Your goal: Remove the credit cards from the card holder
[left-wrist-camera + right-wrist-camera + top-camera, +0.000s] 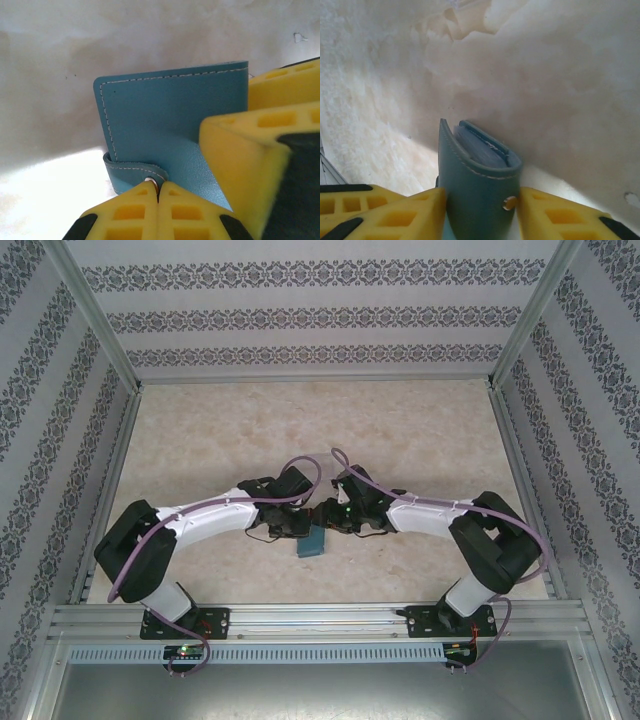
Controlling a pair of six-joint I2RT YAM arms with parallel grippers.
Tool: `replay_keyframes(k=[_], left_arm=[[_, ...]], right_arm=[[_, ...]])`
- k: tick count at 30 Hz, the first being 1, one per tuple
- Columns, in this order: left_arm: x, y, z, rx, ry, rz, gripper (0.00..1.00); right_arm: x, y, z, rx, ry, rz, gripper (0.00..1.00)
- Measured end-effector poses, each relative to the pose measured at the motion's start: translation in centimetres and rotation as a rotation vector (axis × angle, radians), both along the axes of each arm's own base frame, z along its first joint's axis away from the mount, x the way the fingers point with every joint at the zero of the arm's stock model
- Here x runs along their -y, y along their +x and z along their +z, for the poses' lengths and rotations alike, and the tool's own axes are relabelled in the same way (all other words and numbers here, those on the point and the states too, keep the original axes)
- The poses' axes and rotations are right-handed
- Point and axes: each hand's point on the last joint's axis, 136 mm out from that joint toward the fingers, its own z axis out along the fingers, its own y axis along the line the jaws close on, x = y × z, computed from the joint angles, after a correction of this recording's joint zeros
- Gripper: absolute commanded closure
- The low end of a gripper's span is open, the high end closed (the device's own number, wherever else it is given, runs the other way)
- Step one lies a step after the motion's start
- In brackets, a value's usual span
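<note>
The step in hand looks like unfastening: the teal-blue stitched leather card holder [170, 115] is still strapped shut and sits upright, clamped between the fingers of the right end effector [480, 196]. The left end effector [157, 197] is closed, its tips meeting just below the small snap tab [135, 167]; whether they pinch it is unclear. Next, that tab needs peeling away while the right holds firm, so the credit cards inside become reachable.

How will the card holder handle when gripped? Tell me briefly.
Probably pliable: the card holder is stitched leather-like sheet, and its tab curves round the edge. Likely grippy: its surface looks matte. Probably light, being small and thin.
</note>
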Motion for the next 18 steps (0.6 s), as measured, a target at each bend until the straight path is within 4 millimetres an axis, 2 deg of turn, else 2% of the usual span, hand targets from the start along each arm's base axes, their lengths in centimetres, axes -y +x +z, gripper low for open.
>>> replay_keyframes(k=[4, 8, 14, 18], left_arm=[[-0.1, -0.1, 0.0, 0.001, -0.001, 0.0, 0.99], [-0.2, 0.1, 0.0, 0.005, 0.005, 0.004, 0.99], [-0.6, 0.4, 0.6, 0.033, 0.01, 0.018, 0.99], [-1.9, 0.5, 0.7, 0.043, 0.031, 0.046, 0.99]], right_arm=[[-0.1, 0.0, -0.4, -0.004, 0.003, 0.0, 0.76], [-0.2, 0.1, -0.3, 0.005, 0.008, 0.001, 0.81], [-0.1, 0.3, 0.0, 0.022, 0.006, 0.001, 0.84], [0.6, 0.4, -0.3, 0.029, -0.027, -0.003, 0.84]])
